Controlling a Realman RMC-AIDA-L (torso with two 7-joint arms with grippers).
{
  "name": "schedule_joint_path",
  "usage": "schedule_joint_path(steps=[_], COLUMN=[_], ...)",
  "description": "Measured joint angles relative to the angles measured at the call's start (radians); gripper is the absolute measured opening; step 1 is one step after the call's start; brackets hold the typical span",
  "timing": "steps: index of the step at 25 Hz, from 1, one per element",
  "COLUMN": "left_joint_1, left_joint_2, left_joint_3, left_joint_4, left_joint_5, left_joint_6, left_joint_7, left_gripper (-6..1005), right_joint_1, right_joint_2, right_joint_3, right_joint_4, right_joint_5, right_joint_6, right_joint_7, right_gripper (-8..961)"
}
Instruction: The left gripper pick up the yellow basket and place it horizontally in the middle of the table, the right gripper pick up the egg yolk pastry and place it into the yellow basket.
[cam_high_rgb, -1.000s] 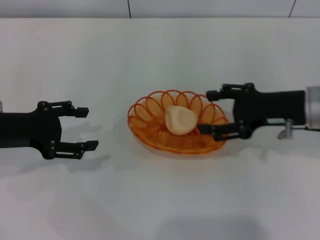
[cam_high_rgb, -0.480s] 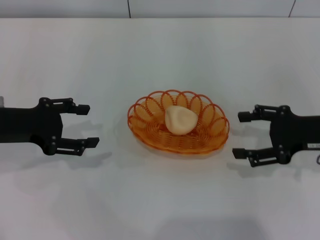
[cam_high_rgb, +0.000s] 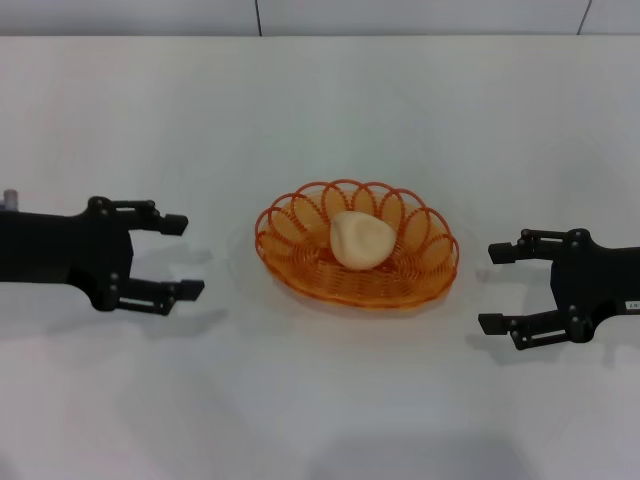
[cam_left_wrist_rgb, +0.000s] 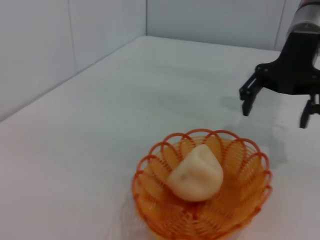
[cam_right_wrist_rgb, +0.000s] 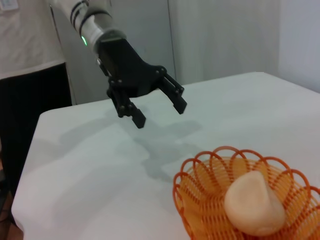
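Observation:
The orange basket (cam_high_rgb: 357, 260) lies flat in the middle of the table (cam_high_rgb: 320, 110). The egg yolk pastry (cam_high_rgb: 362, 240) rests inside it. Both also show in the left wrist view, basket (cam_left_wrist_rgb: 150, 192) and pastry (cam_left_wrist_rgb: 197, 174), and in the right wrist view, basket (cam_right_wrist_rgb: 197, 195) and pastry (cam_right_wrist_rgb: 254, 203). My left gripper (cam_high_rgb: 180, 257) is open and empty, left of the basket and apart from it; it also shows in the right wrist view (cam_right_wrist_rgb: 157, 107). My right gripper (cam_high_rgb: 497, 289) is open and empty, right of the basket, also seen in the left wrist view (cam_left_wrist_rgb: 275, 107).
A grey wall runs along the table's far edge (cam_high_rgb: 320, 36). In the right wrist view a dark panel (cam_right_wrist_rgb: 30, 115) stands beyond the table's edge behind the left arm.
My right gripper has drawn back to the right, from over the basket's right rim to well clear of it. The pastry stays in the basket. The left gripper shifted slightly right.

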Motion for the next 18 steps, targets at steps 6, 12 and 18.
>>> schedule_joint_path(steps=[6,12,18], left_joint_1=[-0.019,-0.021,-0.021], left_joint_2=[0.006,0.009,0.009], left_joint_3=[0.02,0.024,0.024], left_joint_4=[0.0,0.0,0.001], left_joint_5=[0.029,0.033,0.031], left_joint_6=[0.064,0.065,0.06], left_joint_7=[-0.015,-0.016,-0.016], left_gripper=[820,820,820], right_joint_1=[0.004,0.012,0.012], right_joint_2=[0.004,0.003,0.005], right_joint_3=[0.005,0.003,0.003], right_joint_4=[-0.003,0.002,0.003], right_joint_5=[-0.005,-0.007,-0.016], right_joint_6=[-0.004,-0.004,0.0], right_joint_7=[0.005,0.01,0.011], right_gripper=[878,878,878])
